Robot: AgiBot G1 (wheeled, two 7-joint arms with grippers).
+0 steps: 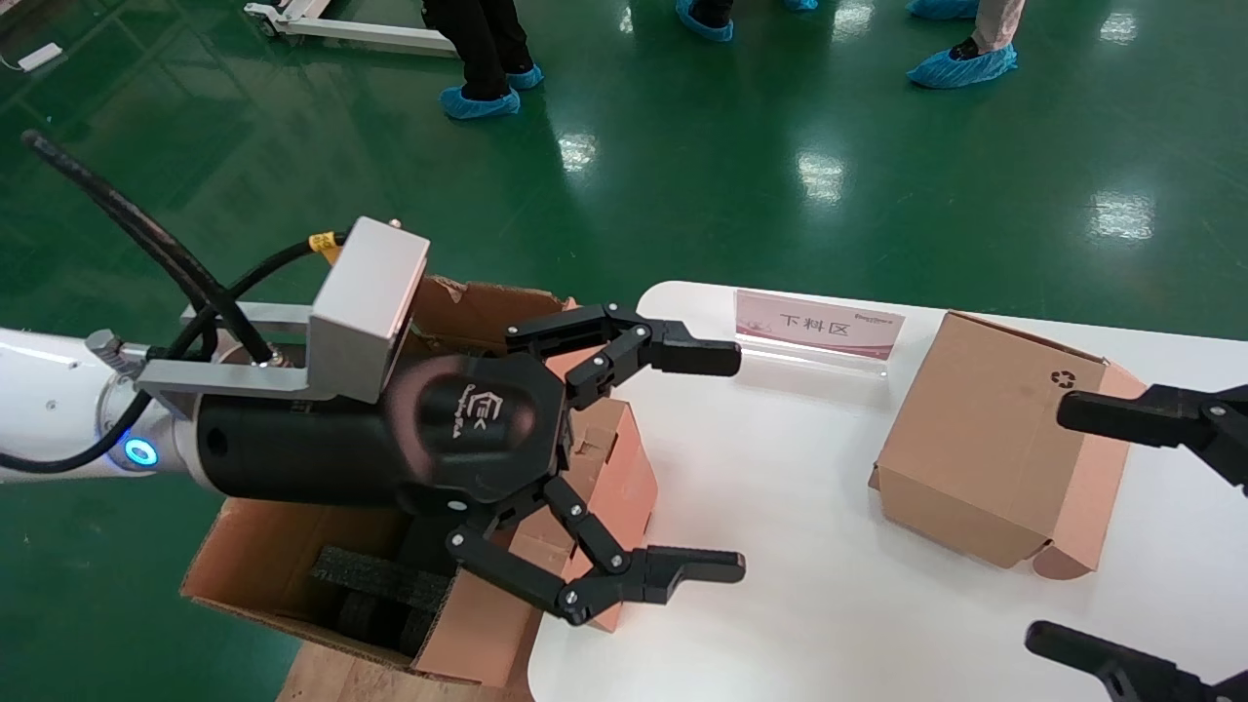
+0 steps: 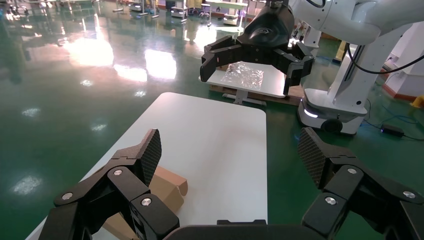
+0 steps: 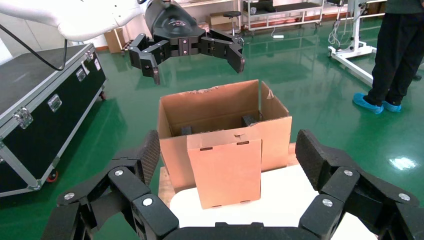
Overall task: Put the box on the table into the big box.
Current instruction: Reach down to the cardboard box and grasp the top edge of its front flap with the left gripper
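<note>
The box (image 1: pixel 609 468) (image 3: pixel 225 172), small, plain and brown with tuck-tab slots, stands upright on the table's left edge, against the big box (image 1: pixel 263 565) (image 3: pixel 220 107). The big box sits beside the table, open-topped, with black foam blocks inside. My left gripper (image 1: pixel 738 458) (image 2: pixel 231 150) hangs open and empty, above the big box and the box, touching neither. It also shows high up in the right wrist view, as the left gripper (image 3: pixel 190 50). My right gripper (image 1: pixel 1048 526) (image 3: pixel 227 150) is open at the table's right side, facing the box from a distance.
A mid-sized cardboard box with a recycling symbol (image 1: pixel 985 448) (image 2: pixel 165 192) lies on the white table (image 1: pixel 799 546) near my right gripper. A pink sign (image 1: pixel 817 327) stands at the table's far edge. A black case (image 3: pixel 40 100) and people's feet (image 1: pixel 483 97) are on the green floor.
</note>
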